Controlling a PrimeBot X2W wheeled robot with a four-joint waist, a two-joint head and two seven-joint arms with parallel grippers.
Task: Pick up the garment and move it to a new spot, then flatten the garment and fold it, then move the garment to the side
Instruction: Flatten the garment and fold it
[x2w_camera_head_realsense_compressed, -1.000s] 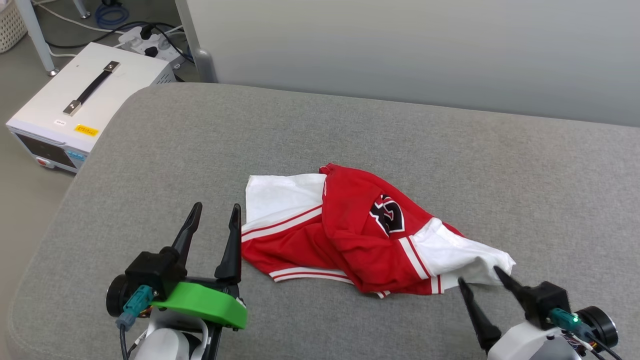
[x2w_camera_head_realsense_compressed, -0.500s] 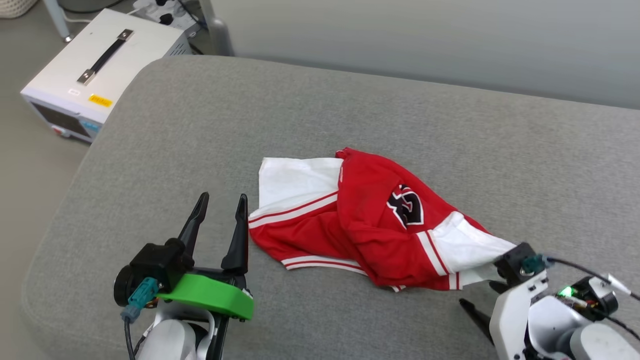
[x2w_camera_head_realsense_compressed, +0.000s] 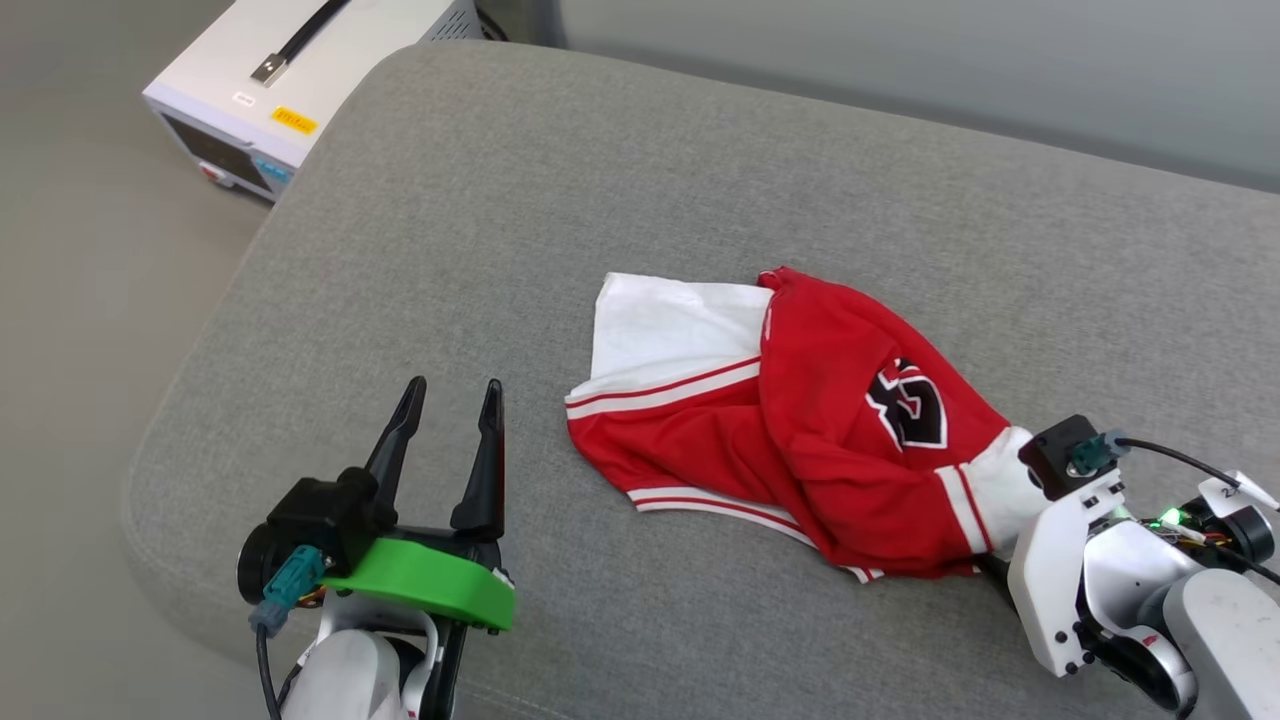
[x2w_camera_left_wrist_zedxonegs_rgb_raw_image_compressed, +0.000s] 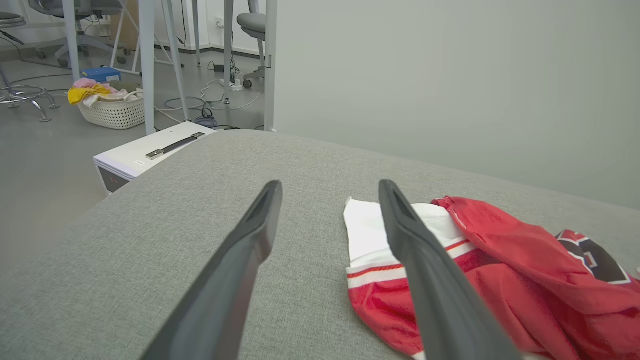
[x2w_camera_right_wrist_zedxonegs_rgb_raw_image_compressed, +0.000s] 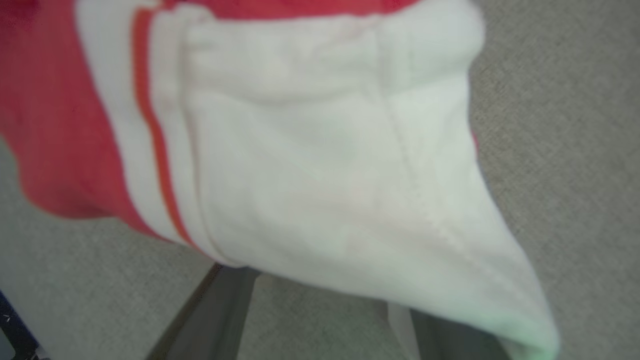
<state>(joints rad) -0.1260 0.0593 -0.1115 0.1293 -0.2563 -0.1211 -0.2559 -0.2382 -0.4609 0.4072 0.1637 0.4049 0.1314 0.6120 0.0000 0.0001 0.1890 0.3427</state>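
Shirt: the red shirt (x2w_camera_head_realsense_compressed: 830, 450) lies bunched on the grey bench (x2w_camera_head_realsense_compressed: 500, 200), from the middle to the right of the head view.
Long way: the shirt runs from upper left down to lower right.
Right side: the right fingers (x2w_camera_right_wrist_zedxonegs_rgb_raw_image_compressed: 217, 305) are apart and low on the bench. The white sleeve (x2w_camera_right_wrist_zedxonegs_rgb_raw_image_compressed: 325, 165) lies over their tips, not pinched yet.
Left side: the left fingers (x2w_camera_head_realsense_compressed: 485, 450) are apart and hold nothing. They are a little left of the shirt, not touching.
Nearer arm: the right one.
Next, I think: squeeze the sleeve, then lift.
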